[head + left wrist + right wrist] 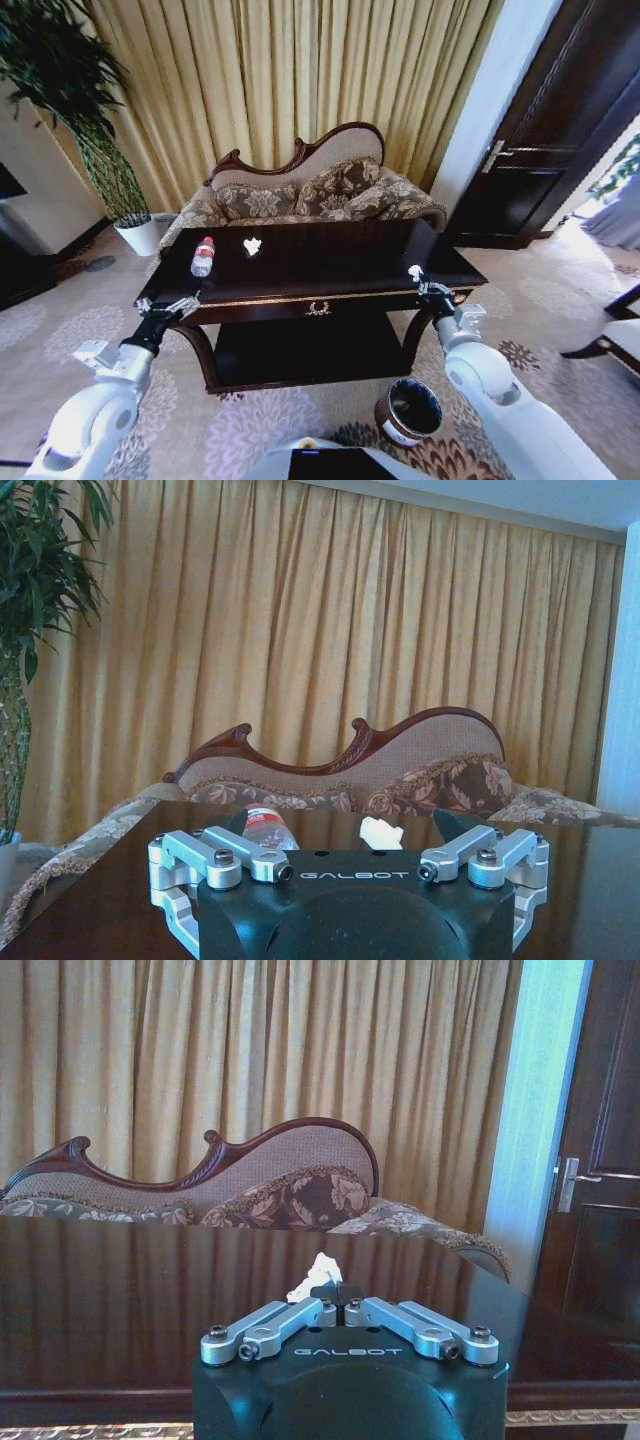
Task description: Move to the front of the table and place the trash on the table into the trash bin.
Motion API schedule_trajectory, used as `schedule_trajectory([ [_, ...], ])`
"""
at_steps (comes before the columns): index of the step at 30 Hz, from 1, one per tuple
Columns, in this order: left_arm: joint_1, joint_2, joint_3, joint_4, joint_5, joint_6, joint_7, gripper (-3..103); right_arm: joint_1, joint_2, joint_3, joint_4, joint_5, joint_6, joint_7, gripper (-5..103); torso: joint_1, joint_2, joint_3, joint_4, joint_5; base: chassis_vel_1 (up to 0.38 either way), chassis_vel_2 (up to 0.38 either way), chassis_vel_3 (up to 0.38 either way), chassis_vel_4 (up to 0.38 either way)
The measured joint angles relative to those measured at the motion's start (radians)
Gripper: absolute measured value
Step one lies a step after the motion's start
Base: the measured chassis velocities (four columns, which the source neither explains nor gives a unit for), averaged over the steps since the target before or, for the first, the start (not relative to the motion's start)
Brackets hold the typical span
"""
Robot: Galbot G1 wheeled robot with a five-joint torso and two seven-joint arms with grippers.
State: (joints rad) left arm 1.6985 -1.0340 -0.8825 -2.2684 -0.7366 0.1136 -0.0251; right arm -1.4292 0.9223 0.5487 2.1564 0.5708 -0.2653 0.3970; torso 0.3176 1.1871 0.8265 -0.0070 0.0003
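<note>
While both arms reached forward at the near edge of the table, the left gripper hung at the table's front left corner with its fingers spread apart, nothing between them. In the left wrist view that left gripper showed its two silver linkages well separated, and its black body covered the lower part of what lay ahead. Beyond it, on the glossy top, lay the clear plastic bottle on its side — only its upper half was visible above the gripper — and beside it a white paper wad, likewise partly hidden.

The right gripper hovered over the table's front right edge. In its own wrist view the right gripper had its black tips together, closed on a second white paper wad. From those tips this paper wad stuck out, its lower part covered.

From the head camera, the bottle, red cap pointing away from the robot, rested on the left part of the table top, with the other paper wad near it toward the middle, the two apart. No reddish piece could be made out on the dark surface.

The trash bin stood on the patterned carpet in front of the table's right leg, beside the right forearm, its black liner open — its contents could not be told. Behind the table stood a carved sofa against gold curtains.
</note>
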Motion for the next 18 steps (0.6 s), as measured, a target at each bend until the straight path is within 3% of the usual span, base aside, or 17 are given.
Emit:
schedule_trajectory([
  [18,0.002,-0.005,0.003,-0.001,0.005,-0.003,0.002,100,-0.002,0.009,-0.009,0.003,-0.008,0.004,-0.004,0,0.0,0.0,0.0,0.0001,0.0,0.075,-0.071,-0.075,0.066],
])
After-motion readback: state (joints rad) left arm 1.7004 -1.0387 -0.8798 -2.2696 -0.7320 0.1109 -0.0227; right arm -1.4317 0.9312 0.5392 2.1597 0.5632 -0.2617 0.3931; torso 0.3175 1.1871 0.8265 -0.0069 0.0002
